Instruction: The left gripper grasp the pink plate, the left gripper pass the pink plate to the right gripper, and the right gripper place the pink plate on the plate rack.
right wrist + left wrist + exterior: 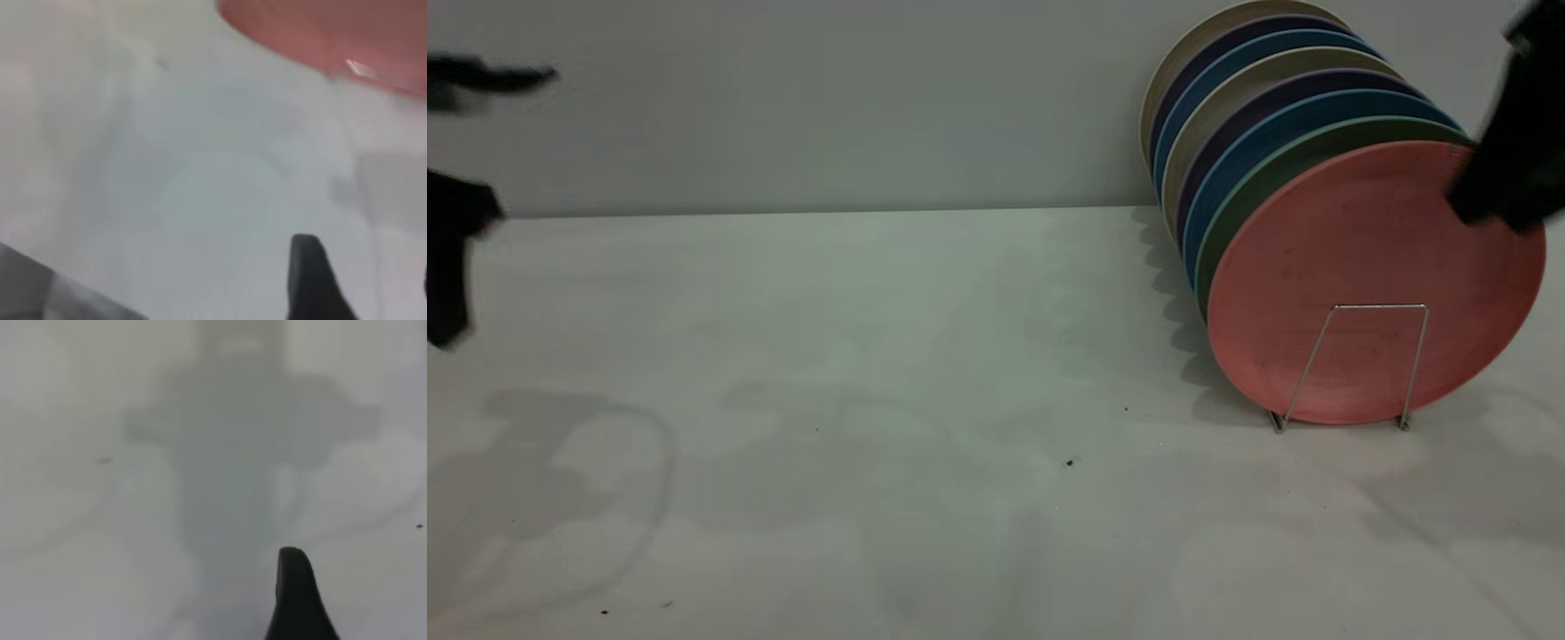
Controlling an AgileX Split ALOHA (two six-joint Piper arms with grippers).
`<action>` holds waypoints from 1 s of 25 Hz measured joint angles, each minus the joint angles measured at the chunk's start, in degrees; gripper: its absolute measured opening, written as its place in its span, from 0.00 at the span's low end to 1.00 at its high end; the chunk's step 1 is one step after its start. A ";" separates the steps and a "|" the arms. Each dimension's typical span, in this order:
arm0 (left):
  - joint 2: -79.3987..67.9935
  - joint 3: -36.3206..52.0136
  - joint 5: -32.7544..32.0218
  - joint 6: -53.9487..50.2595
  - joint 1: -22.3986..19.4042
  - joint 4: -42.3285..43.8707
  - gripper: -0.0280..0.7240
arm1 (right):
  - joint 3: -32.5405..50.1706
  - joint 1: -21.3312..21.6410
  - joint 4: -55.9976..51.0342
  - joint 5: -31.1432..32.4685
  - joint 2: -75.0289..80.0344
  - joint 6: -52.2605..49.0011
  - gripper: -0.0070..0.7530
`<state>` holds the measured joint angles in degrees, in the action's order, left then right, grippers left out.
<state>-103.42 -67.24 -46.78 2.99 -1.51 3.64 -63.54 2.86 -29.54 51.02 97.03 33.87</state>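
The pink plate stands upright at the front of the plate rack, leaning against a green plate and the blue, purple and beige plates behind it. My right gripper hovers by the pink plate's upper right rim. In the right wrist view this gripper is open and empty, and the pink plate lies beyond its fingertips, apart from them. My left gripper is raised at the far left edge, far from the rack. One left finger shows over bare table with nothing beside it.
A white table spreads between the two arms, with a few dark specks. A grey wall stands behind. The rack sits at the back right, close to the wall.
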 joint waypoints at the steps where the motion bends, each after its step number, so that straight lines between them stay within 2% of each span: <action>1: 2.28 0.00 -0.61 -0.11 0.00 0.28 0.71 | 0.00 0.00 2.90 1.04 -0.55 -2.62 0.61; 4: 9.18 0.07 -2.22 -0.23 0.00 -0.61 0.71 | 0.00 0.00 11.11 4.82 -3.47 -10.17 0.66; 7: 16.13 2.31 -2.84 2.80 0.00 -5.51 0.71 | 0.05 0.00 14.23 9.29 -8.00 -14.16 0.67; 12: 28.64 11.05 -2.71 5.99 0.00 -11.60 0.71 | 4.59 0.00 14.39 12.37 -19.88 -15.46 0.67; 21: 53.26 25.95 -3.91 4.43 0.00 -11.82 0.71 | 15.34 0.00 12.65 14.41 -41.04 -14.10 0.67; 25: 64.54 29.82 -7.55 2.08 0.00 -11.82 0.71 | 19.38 0.00 10.22 14.56 -48.53 -12.58 0.67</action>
<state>-38.88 -37.42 -54.33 5.07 -1.51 -8.18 -44.16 2.86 -19.32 65.58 48.50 21.29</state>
